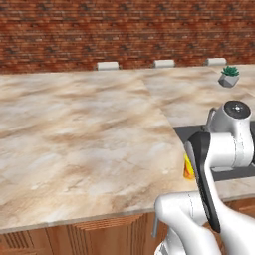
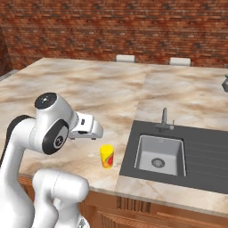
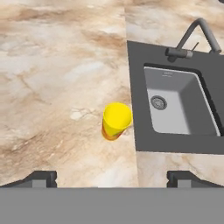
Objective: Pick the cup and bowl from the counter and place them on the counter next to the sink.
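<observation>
You've got the gripper [image 3: 112, 177] spread wide and empty, with the cup [image 3: 116, 120] upright, below and just ahead of it beside the sink [image 3: 179, 107].

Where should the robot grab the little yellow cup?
Probably around the cup's sides just under the rim, coming straight down from above. It stands upright on the counter beside the sink, with bare counter around it, and the open gripper looks wider than the cup.
</observation>
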{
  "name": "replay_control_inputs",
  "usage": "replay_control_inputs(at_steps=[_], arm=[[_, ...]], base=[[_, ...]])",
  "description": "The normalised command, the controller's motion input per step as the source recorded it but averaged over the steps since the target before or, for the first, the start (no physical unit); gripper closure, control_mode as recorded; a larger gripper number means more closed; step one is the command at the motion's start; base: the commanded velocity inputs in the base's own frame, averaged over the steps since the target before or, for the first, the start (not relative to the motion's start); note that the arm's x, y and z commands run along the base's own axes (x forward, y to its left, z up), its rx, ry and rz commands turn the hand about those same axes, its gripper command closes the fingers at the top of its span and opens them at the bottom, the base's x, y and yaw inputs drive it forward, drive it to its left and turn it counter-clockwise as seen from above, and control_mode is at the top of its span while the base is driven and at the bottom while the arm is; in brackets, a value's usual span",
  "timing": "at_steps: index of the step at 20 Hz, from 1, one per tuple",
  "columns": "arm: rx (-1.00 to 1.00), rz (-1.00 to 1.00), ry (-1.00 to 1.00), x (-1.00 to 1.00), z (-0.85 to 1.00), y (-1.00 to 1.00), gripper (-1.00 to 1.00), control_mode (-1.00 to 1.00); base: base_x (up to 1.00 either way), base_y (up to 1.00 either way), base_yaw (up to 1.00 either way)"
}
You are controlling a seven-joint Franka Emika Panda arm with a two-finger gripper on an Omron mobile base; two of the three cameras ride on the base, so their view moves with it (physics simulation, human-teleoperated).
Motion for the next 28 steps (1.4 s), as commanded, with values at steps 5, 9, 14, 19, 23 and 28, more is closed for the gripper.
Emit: replay_control_inputs(at_steps=[5, 9, 14, 19, 23, 28], arm=[[0.0, 0.0, 0.0, 0.0, 0.0, 0.0, -1.0, 1.0], [0.0, 0.0, 0.0, 0.0, 0.0, 0.0, -1.0, 1.0], [0.0, 0.0, 0.0, 0.0, 0.0, 0.0, -1.0, 1.0], [0.0, 0.0, 0.0, 0.0, 0.0, 0.0, -1.0, 1.0], [0.0, 0.0, 0.0, 0.0, 0.0, 0.0, -1.0, 1.0], [0.0, 0.0, 0.0, 0.0, 0.0, 0.0, -1.0, 1.0]], base=[[-0.93, 0.28, 0.0], [-0.56, 0.13, 0.0], [-0.09, 0.02, 0.38], [-0.01, 0.24, 0.84], [0.0, 0.22, 0.88], [0.0, 0.21, 0.88]])
